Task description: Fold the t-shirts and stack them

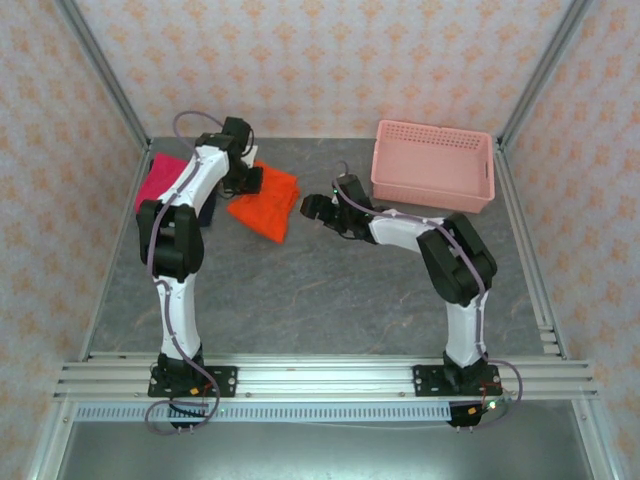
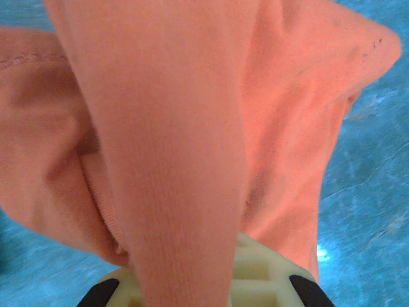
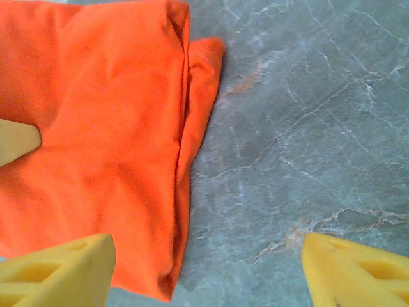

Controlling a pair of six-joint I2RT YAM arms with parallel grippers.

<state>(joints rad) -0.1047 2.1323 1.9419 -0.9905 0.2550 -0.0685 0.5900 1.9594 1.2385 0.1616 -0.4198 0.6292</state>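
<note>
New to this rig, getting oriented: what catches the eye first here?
The bright orange cloth t-shirt, folded in the far middle, stands out most; the left gripper is shut on its left side, bunching cloth upward. The right gripper hangs open at its right edge. A pink plastic lattice basket sits at the far right, a magenta-pink cloth t-shirt at far left.

Top cam: fixed, high up behind arm bases [image 1: 190, 378], tilted down and forward. Wide, far shot, whole grey surface [image 1: 330, 300] plus back wall [image 1: 320, 60].

Left wrist cam: crazy close, lens nearly buried in orange t-shirt [image 2: 179, 128], sliver of surface on right side.

Right wrist cam: looks down on surface from bit further off, right end effector [image 3: 211, 268] tips poking in at bottom edge.

Overlap: all three catch orange t-shirt and surface right beside it.
</note>
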